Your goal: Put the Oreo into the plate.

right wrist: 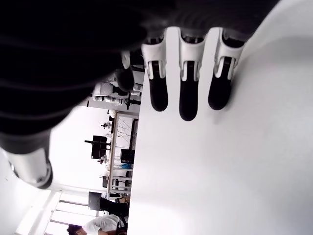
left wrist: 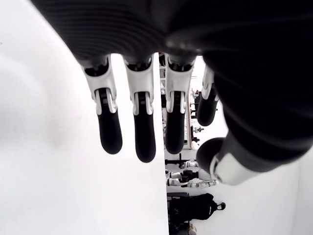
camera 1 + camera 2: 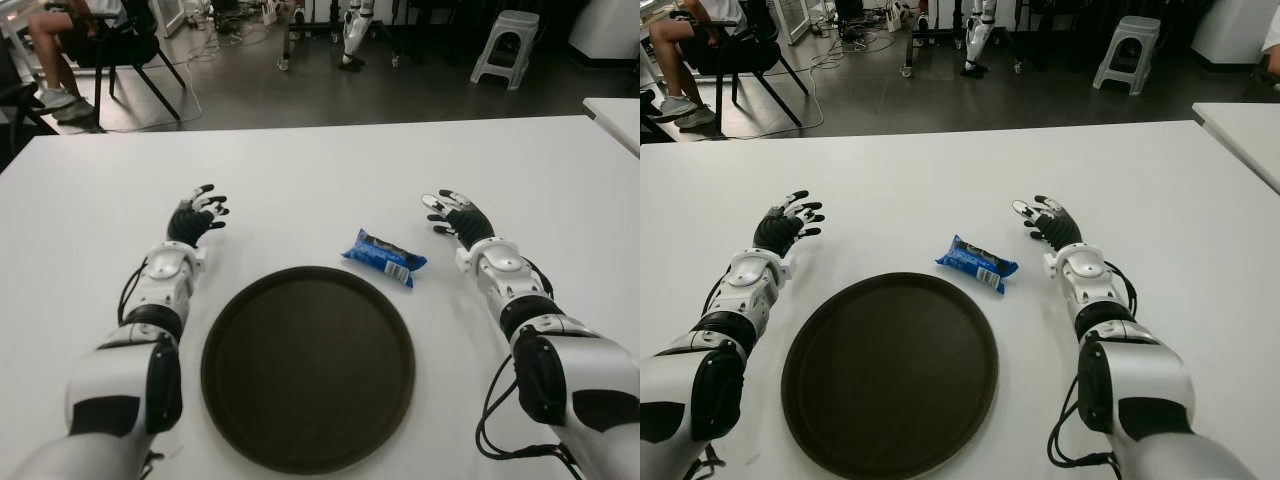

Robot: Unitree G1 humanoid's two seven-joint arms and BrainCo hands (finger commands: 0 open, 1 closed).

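Both eye views look forward and down from the head onto the white surface (image 3: 320, 170), taking in the two forearms, the plate (image 3: 308, 368) between them and the floor beyond the far edge. They share nearly the whole scene; the right eye view sits a little to the side, so everything shows shifted leftward in it. The left wrist view looks from very close along the left hand (image 2: 142, 122), past its extended fingers, toward the surface and the room beyond. The right wrist view does likewise along the right hand (image 1: 188, 93).
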